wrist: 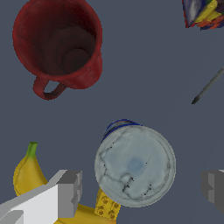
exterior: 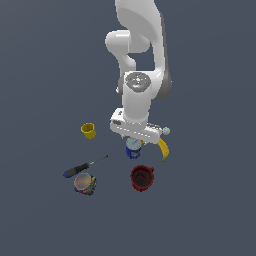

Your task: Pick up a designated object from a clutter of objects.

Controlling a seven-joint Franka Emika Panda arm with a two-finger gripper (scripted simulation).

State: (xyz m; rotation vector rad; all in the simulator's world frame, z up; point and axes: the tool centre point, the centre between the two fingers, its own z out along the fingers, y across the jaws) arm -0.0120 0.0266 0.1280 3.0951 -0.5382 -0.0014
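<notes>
The blue can (exterior: 133, 148) with a silvery-white round top stands upright just under my wrist in the exterior view. In the wrist view its pale top (wrist: 134, 165) lies between my two fingers, one finger (wrist: 69, 193) on one side and the other finger (wrist: 213, 188) on the far side. My gripper (wrist: 141, 190) is open and straddles the can from above, with gaps to both fingers. Whether it has come down around the can's body I cannot tell. In the exterior view the fingers are hidden behind the hand (exterior: 136, 131).
A banana (exterior: 163, 149) (wrist: 26, 175) lies right beside the can. A red mug (exterior: 142, 177) (wrist: 57, 43) stands close by. A multicoloured can (exterior: 85, 183) (wrist: 203, 12), a blue-handled screwdriver (exterior: 84, 167) (wrist: 208, 87) and a yellow cup (exterior: 88, 131) sit toward the exterior view's left.
</notes>
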